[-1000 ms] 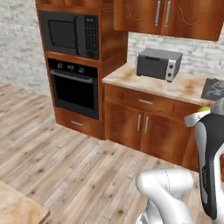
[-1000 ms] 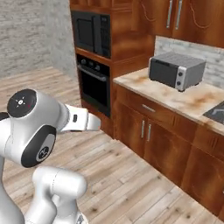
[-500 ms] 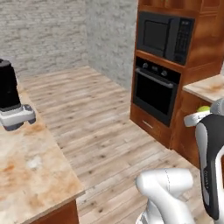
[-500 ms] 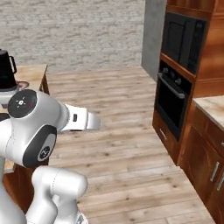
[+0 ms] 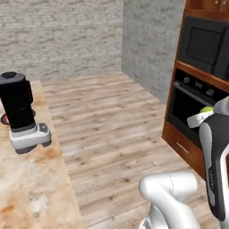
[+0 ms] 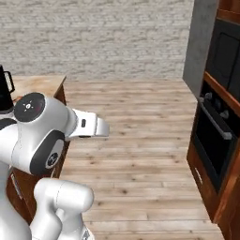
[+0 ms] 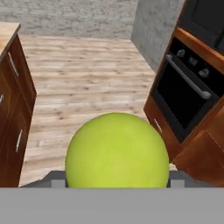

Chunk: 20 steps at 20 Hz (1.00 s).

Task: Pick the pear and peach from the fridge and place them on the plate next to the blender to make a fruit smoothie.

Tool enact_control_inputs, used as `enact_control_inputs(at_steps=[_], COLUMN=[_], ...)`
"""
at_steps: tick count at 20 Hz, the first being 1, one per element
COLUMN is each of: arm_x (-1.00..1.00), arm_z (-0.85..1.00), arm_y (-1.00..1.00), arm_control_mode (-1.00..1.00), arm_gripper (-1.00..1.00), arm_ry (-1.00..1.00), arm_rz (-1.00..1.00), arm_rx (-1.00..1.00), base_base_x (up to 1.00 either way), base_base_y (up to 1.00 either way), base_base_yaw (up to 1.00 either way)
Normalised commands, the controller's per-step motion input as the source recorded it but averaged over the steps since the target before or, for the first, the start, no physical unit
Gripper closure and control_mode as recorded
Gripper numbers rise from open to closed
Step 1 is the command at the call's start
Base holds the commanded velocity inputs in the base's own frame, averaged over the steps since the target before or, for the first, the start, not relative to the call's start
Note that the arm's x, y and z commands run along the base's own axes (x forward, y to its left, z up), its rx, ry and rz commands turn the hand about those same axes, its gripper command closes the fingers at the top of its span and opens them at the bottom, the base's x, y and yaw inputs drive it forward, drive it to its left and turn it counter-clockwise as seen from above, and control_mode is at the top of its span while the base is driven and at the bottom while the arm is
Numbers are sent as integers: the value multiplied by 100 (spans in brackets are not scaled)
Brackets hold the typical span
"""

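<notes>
From the left base view, one blender (image 5: 20, 112) stood on the marble counter (image 5: 31, 188) at the left, with a sliver of the dark, red-rimmed plate (image 5: 3, 119) showing just behind its base, and a spot of yellow-green pear (image 5: 206, 109) peeked out at the top of the arm on the right, before the one black built-in oven (image 5: 193, 112). In the right base view the blender (image 6: 4, 91) appeared at the far left edge on the counter, well apart from the oven (image 6: 216, 136) across the wooden floor (image 6: 136, 140). In the hand view the single pear (image 7: 117, 151) sat large at the bottom, right at the gripper, apparently held; the grey finger tips showed on either side of it, closed to about the pear's width. The step in hand looked like the carry of the pear toward the plate; next, the arm would need to reach over the counter beside the blender and set the fruit on the plate.
</notes>
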Motion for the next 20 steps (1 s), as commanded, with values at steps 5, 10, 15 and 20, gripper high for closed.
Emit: enact_control_inputs(at_steps=[5, 10, 15, 20], arm_x=[0, 0, 0, 0], arm_z=[0, 0, 0, 0], arm_y=[0, 0, 0, 0], arm_control_mode=[100, 100, 100, 100], arm_gripper=[100, 100, 100, 100], arm_ry=[0, 0, 0, 0], arm_rz=[0, 0, 0, 0], arm_rx=[0, 0, 0, 0], base_base_x=[100, 100, 100, 100], base_base_y=[-9, -16, -52, -57], base_base_yaw=[29, 30, 39, 53])
